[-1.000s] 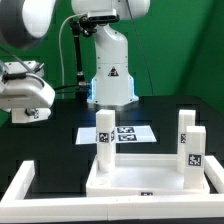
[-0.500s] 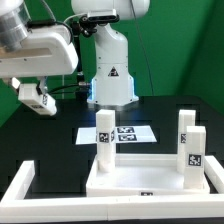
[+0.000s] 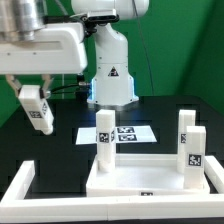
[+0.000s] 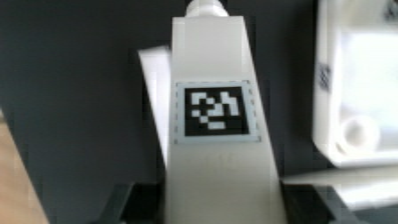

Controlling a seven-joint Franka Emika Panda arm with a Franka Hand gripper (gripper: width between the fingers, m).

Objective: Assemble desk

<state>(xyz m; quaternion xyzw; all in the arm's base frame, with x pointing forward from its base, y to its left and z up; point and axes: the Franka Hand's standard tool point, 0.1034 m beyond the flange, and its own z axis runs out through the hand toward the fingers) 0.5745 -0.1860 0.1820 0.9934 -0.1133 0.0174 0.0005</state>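
Observation:
The white rimmed tabletop panel (image 3: 150,180) lies on the black table at the front. Three white tagged legs stand on it: one at its left (image 3: 103,137) and two at its right (image 3: 192,152). My gripper (image 3: 37,108) is at the exterior view's upper left, above the table. It is shut on a fourth white leg (image 3: 38,110) with a black-and-white tag, held tilted in the air. In the wrist view this leg (image 4: 217,110) runs out from between my dark fingers (image 4: 128,205), and the tabletop's edge (image 4: 356,90) shows beside it.
The marker board (image 3: 128,133) lies flat behind the tabletop. The robot's white base (image 3: 110,75) stands at the back. White border strips (image 3: 20,188) edge the table at the front left.
My gripper with the leg has swung from the far left edge toward the exterior view's right and upward. The leg now hangs closer to upright.

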